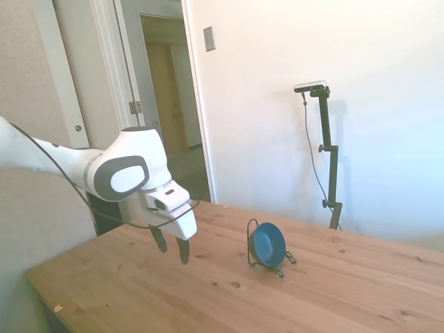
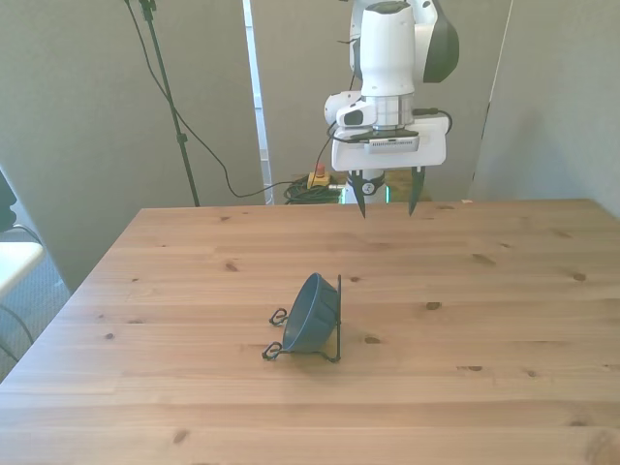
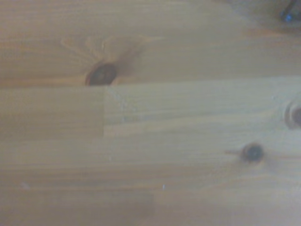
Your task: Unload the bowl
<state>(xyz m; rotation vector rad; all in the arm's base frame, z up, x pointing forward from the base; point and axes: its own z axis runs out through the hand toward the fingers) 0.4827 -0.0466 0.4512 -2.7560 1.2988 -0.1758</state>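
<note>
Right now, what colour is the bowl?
Dark blue all over; the bowl shows best in the side view.

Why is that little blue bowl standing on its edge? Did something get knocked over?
Nothing looks knocked over. The small dark blue bowl stands on edge because it leans in a thin black wire rack on the wooden table. No spill or damage shows. The white arm's gripper hangs open above the table, apart from the bowl.
</note>
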